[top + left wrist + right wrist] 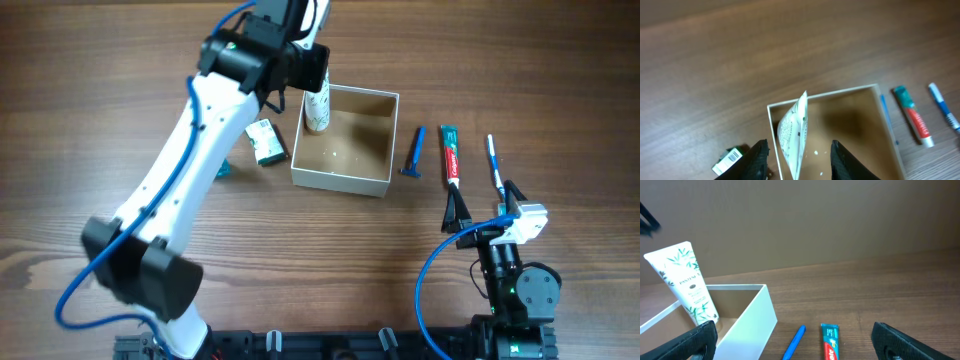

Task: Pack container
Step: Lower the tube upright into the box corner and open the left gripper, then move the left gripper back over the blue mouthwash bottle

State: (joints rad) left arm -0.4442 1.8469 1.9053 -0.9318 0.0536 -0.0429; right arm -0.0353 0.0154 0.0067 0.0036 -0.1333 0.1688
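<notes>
The container [340, 178], a square white box with a brown inside, sits at mid-table. A white Pantene tube [317, 112] stands tilted in its far-left corner, leaning on the wall. My left gripper [312, 78] hovers just above the tube, open. In the left wrist view the tube [794, 132] lies between the spread fingers [799, 162] with a gap on each side, inside the container [855, 95]. My right gripper [480, 215] is open and empty at the front right. Its wrist view shows the tube [687, 282], the container wall [747, 322] and its own gripper [800, 341].
A green-and-white small box [264, 141] and a teal item [222, 172] lie left of the container. To its right lie a blue razor [412, 152], a toothpaste tube [452, 155] and a blue-and-white toothbrush [495, 165]. The razor [794, 342] and toothpaste [830, 342] lie before the right gripper.
</notes>
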